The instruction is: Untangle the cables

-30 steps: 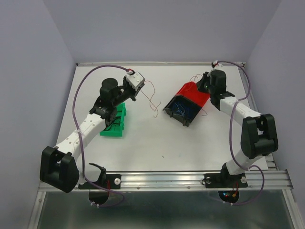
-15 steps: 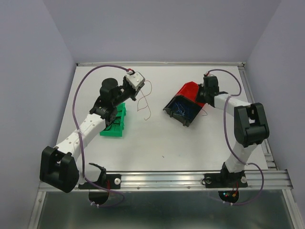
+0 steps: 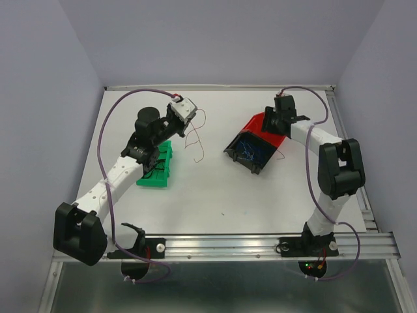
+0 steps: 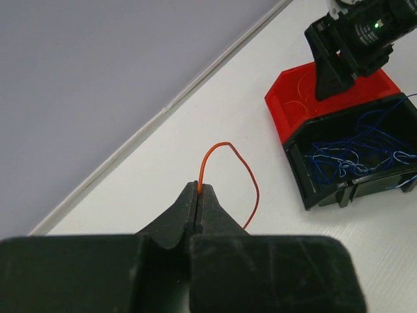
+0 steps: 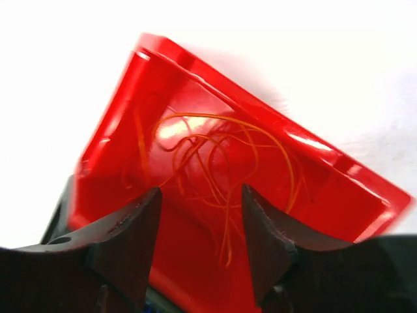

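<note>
My left gripper point(image 4: 199, 190) is shut on a thin red cable point(image 4: 255, 195) that loops up from the fingertips and hangs down. From above, the left gripper point(image 3: 189, 112) is held over the table left of centre. My right gripper point(image 5: 201, 192) stands open over the red bin point(image 5: 306, 195), with nothing between its fingers. A tangle of red cables point(image 5: 215, 156) lies in that bin below it. Blue cables point(image 4: 345, 156) lie bunched in the black bin point(image 3: 251, 153), which adjoins the red bin point(image 3: 259, 125).
A green bin point(image 3: 158, 166) holding a black cable sits under the left arm's forearm. The table's back edge point(image 3: 221, 87) meets the wall. A metal rail point(image 3: 260, 244) runs along the near edge by the arm bases.
My right gripper came down over the red bin and opened from shut. The red cable hanging from my left gripper shifted left.
</note>
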Motion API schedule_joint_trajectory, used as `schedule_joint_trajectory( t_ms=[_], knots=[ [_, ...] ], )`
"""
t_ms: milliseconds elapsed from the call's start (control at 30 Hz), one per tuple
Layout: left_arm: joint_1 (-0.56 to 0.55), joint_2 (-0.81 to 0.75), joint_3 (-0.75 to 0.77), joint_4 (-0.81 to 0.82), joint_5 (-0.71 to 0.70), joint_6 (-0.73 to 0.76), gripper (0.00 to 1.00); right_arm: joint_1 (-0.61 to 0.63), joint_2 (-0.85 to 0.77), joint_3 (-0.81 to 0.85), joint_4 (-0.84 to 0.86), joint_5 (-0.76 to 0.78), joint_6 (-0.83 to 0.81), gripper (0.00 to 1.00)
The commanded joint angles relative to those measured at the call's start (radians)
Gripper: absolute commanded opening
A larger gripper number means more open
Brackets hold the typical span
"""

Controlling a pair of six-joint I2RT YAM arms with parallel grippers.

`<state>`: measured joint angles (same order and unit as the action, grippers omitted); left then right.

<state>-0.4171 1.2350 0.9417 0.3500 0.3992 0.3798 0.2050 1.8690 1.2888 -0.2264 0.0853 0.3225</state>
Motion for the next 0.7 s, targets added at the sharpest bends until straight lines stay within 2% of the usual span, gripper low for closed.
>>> schedule_joint_trajectory(
  t_ms=[0,33,67,133,167,233,333,367,467,533,667],
  knots=[
    [0.001,-0.042,-0.006,0.035,0.013,0.005,0.00,0.030,-0.197,0.017,0.013,0.044,-0.006,0.63],
    [0.001,-0.040,-0.006,0.032,0.020,0.005,0.00,0.037,-0.221,0.003,0.015,0.034,-0.010,0.67],
    [0.001,-0.042,-0.003,0.027,0.029,0.005,0.00,0.053,-0.243,-0.023,0.028,0.024,-0.016,0.76],
    [0.001,-0.036,0.005,0.012,0.044,0.005,0.00,0.071,-0.304,-0.052,0.044,0.001,-0.037,0.84],
    [0.001,-0.032,0.014,-0.006,0.062,0.005,0.00,0.091,-0.326,-0.065,0.064,-0.005,-0.045,0.92],
    [0.001,-0.023,0.028,-0.025,0.094,0.005,0.00,0.123,-0.379,-0.108,0.108,-0.045,-0.071,0.96],
    [0.000,-0.011,0.042,-0.055,0.130,-0.001,0.00,0.148,-0.438,-0.198,0.217,-0.227,-0.118,0.99],
    [-0.002,-0.008,0.049,-0.068,0.147,-0.004,0.00,0.161,-0.467,-0.221,0.316,-0.346,-0.125,1.00],
    [-0.005,-0.008,0.062,-0.086,0.165,-0.010,0.00,0.186,-0.495,-0.279,0.445,-0.511,-0.125,1.00],
    [-0.005,-0.012,0.062,-0.089,0.173,-0.015,0.00,0.207,-0.492,-0.307,0.488,-0.553,-0.128,1.00],
    [-0.008,-0.022,0.063,-0.097,0.190,-0.027,0.00,0.286,-0.464,-0.376,0.706,-0.676,-0.126,1.00]
  ],
)
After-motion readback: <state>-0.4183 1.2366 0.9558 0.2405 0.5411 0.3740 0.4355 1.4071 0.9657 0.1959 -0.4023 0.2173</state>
